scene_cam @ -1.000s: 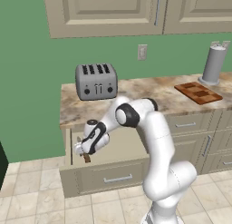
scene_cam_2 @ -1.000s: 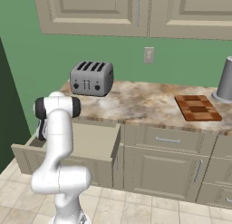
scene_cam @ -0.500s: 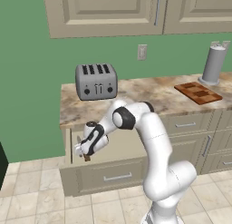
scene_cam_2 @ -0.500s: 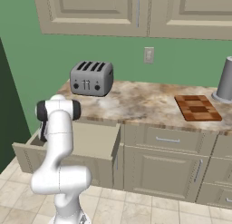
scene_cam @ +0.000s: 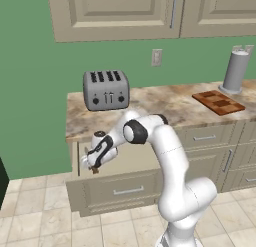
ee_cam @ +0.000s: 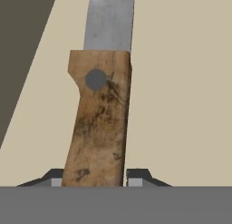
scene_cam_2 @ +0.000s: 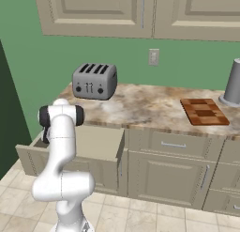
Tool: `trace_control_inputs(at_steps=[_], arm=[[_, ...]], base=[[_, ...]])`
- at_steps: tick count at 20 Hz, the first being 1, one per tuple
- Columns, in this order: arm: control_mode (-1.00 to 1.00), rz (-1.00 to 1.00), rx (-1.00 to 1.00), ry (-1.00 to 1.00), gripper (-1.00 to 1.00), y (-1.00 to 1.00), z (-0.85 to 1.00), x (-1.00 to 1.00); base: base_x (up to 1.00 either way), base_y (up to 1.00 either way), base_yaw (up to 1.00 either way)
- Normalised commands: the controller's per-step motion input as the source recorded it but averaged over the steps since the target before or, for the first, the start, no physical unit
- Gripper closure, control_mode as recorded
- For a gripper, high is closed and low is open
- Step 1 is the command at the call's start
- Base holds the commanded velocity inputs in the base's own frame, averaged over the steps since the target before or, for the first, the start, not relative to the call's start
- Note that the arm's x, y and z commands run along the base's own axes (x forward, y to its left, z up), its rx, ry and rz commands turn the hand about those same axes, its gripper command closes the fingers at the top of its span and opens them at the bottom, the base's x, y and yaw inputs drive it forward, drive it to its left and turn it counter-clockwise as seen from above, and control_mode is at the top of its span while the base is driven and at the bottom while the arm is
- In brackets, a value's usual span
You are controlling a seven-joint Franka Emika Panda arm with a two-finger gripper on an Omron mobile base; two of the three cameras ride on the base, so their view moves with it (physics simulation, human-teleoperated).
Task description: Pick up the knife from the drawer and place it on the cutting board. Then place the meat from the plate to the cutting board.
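The knife [ee_cam: 97, 128] lies on the beige floor of the open drawer [scene_cam: 125, 163], its brown wooden handle toward me and its grey blade pointing away. My gripper [ee_cam: 96, 177] reaches down into the drawer's left end, and its dark fingertips [ee_cam: 136, 177] stand on both sides of the handle. In the left base view the gripper [scene_cam: 95, 163] hangs over the handle end [scene_cam: 94, 170]. The checkered cutting board [scene_cam: 218, 102] lies far to the right on the counter, also seen as the board [scene_cam_2: 204, 111]. The meat and the plate are out of view.
A silver toaster [scene_cam: 105, 89] stands on the marble counter above the drawer [scene_cam_2: 98, 142]. A grey cylinder [scene_cam: 235, 71] stands behind the board. Shut cabinet drawers and doors run below the counter to the right; upper cabinets hang overhead.
The hand has sunk slightly lower into the drawer's left end. The base views have not shifted, and the toaster and board stay put.
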Motion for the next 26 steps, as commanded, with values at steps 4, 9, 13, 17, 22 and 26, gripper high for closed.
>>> trace_control_inputs(at_steps=[4,9,13,17,22,26], arm=[[-1.00,0.00,0.04,0.00,1.00,0.00,-0.19,-0.10],[-1.00,0.00,0.00,-0.01,1.00,-0.01,0.00,-0.05],[-1.00,0.00,0.00,-0.05,1.00,-0.01,0.51,-0.26],[-1.00,0.00,0.00,-0.01,1.00,-0.01,0.45,-0.14],[-1.00,0.05,0.00,0.00,1.00,-0.15,0.10,-0.09],[-1.00,0.09,0.00,0.00,1.00,-0.21,0.00,-0.03]], base=[[0.00,0.00,0.00],[0.00,0.00,0.00],[0.00,0.00,0.00],[0.00,0.00,0.00],[0.00,0.00,0.00],[0.00,0.00,0.00]])
